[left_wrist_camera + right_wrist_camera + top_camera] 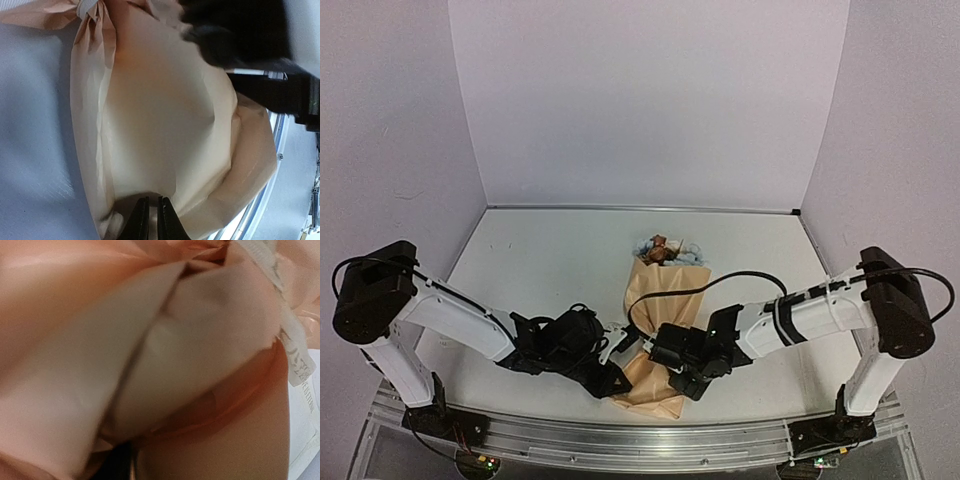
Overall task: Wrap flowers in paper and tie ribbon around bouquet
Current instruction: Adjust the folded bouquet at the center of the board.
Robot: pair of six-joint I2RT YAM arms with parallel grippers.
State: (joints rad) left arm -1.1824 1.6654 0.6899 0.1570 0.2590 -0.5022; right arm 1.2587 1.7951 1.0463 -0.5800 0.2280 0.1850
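The bouquet (665,320) lies along the table, its peach-tan paper (165,115) cinched narrow, with the blue and brown flowers (663,249) poking out at the far end. A cream ribbon (296,357) with dark lettering is tied round the narrow part and also shows as ribbon (88,7) in the left wrist view. My left gripper (150,212) is shut, its tips against the paper's flared lower end; I cannot tell if paper is pinched. My right gripper (657,352) presses into the bouquet from the right. Only one dark finger (117,465) shows, blurred, so its opening is unclear.
Both arms meet low over the table (540,270) near its front edge. The metal mounting rail (620,440) runs just beneath the bouquet's lower end. White walls close the table in on three sides.
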